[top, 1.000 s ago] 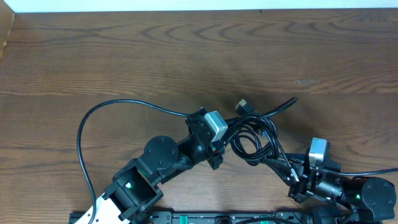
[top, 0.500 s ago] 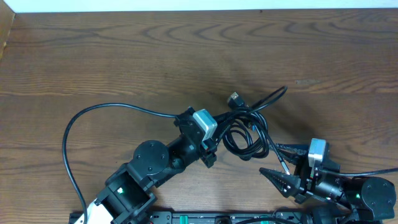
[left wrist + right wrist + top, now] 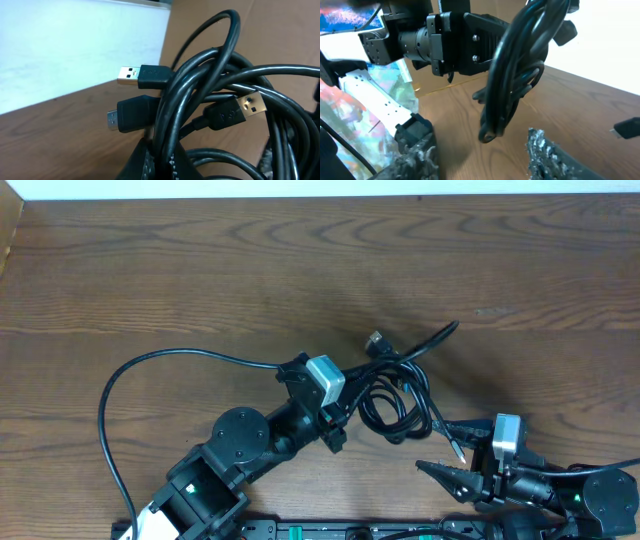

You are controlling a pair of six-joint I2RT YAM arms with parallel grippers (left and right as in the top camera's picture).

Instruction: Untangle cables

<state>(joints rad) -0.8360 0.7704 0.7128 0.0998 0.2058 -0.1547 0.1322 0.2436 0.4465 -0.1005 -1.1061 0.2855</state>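
Two rough-coated fingers of the right gripper (image 3: 432, 445) are held spread and empty just below the cables (image 3: 395, 385), whose knot is pinched tight by the left gripper (image 3: 348, 402) and hung clear of the table (image 3: 300, 270). The step is judged best done if one loose strand is nipped near its plug (image 3: 142, 75) and drawn back along its own path, rather than the whole mass being tugged. Smooth, round, rubbery cords are seen looped through one another, ending in squared moulded plugs with gold-toned metal tongues, over matt, grained wood.
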